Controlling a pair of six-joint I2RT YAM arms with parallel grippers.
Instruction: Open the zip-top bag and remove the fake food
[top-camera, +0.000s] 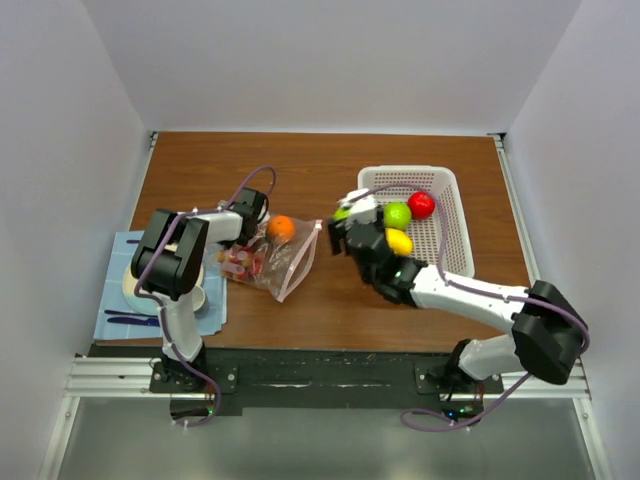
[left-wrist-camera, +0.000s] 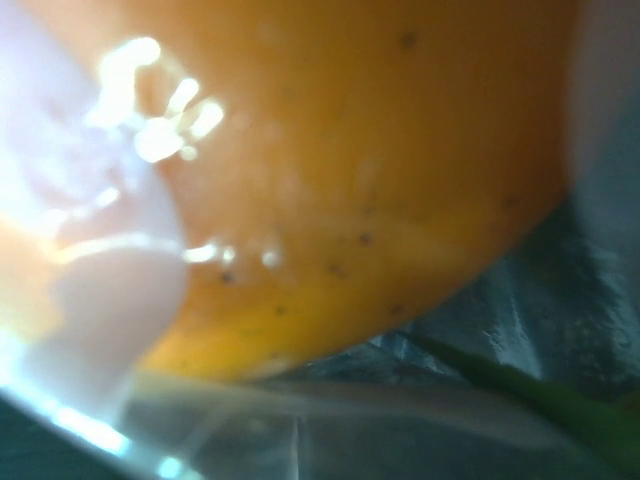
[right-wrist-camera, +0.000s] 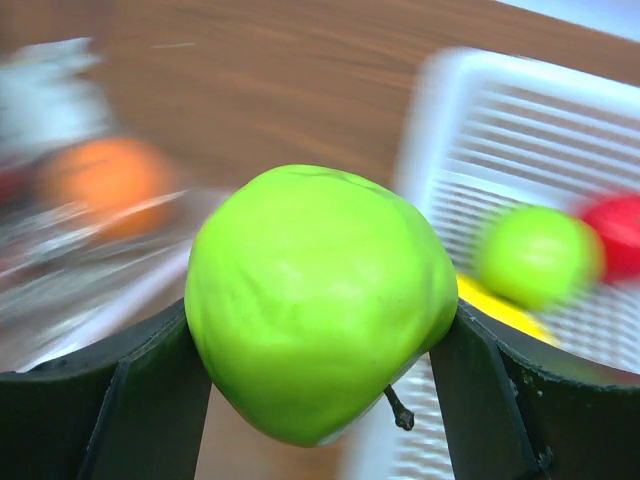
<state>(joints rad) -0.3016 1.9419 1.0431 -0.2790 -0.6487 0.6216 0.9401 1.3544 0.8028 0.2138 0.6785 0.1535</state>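
A green apple (right-wrist-camera: 315, 300) is clamped between the right jaws, both inner faces pressed against its sides, and is held just beside the left wall of the white basket (top-camera: 455, 215). In the basket a second green apple (top-camera: 398, 214), a red apple (top-camera: 422, 204) and a yellow piece (top-camera: 399, 241) are seen. The left jaws are closed at the far left corner of the zip-top bag (top-camera: 290, 265); whether plastic is pinched cannot be told. An orange (top-camera: 281, 228) is seen at the bag's far edge, red grapes (top-camera: 240, 262) inside the bag, which is laid flat on the table (top-camera: 320, 170) between the arms.
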